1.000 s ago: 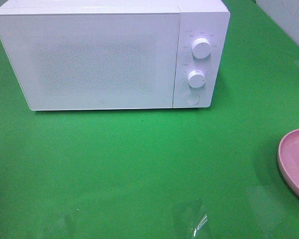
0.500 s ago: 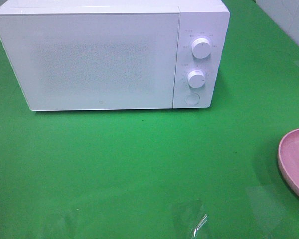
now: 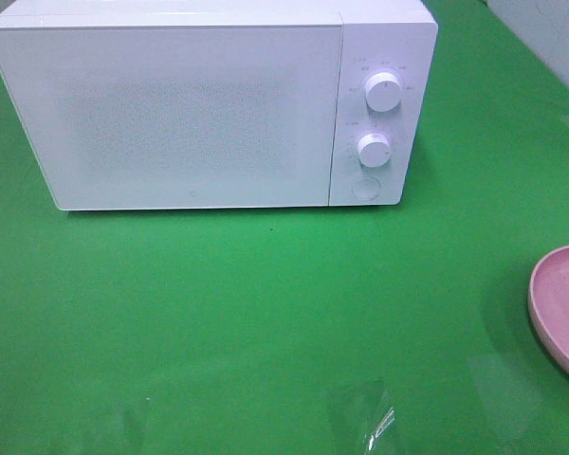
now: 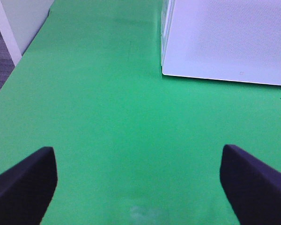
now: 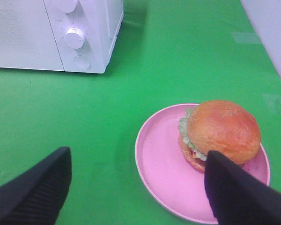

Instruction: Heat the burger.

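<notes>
Right gripper point(image 5: 136, 187) hung open, empty, above the burger point(image 5: 220, 133): soft, squashable; best grasped gently across the bun on the plate point(image 5: 159, 154).

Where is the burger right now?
The burger sits on the pink plate, toward one side of it, as the right wrist view shows. The high view catches only the plate's edge at the right of the green table, right of the microwave.

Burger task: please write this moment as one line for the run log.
stage: not started | microwave: door closed | burger: on pink plate, untouched | left gripper: open, empty | right gripper: open, empty
</notes>
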You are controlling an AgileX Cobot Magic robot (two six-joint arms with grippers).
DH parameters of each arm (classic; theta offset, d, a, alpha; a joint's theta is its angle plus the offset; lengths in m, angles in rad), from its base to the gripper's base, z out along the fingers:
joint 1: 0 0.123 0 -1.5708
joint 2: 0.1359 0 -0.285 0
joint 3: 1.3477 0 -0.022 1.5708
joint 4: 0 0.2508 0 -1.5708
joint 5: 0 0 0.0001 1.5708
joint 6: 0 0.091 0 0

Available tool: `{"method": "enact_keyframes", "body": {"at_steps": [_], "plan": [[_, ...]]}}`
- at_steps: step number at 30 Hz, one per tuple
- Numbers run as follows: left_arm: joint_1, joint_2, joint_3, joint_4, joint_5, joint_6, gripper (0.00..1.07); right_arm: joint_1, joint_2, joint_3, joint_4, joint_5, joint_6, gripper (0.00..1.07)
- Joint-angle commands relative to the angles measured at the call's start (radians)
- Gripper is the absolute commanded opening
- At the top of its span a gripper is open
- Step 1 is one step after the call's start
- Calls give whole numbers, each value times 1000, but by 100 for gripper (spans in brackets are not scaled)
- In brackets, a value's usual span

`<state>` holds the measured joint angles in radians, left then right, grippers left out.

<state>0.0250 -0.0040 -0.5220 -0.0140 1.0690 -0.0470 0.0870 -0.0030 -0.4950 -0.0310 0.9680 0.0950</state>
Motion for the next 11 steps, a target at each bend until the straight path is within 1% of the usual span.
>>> {"method": "enact_keyframes", "body": {"at_steps": [1,11], "plan": [[3,-23,4,2,1,0,87,-5,-26,4,-2,-10,-8,75],[3,-23,4,2,1,0,87,-5,-26,4,-2,-10,-8,75]]}}
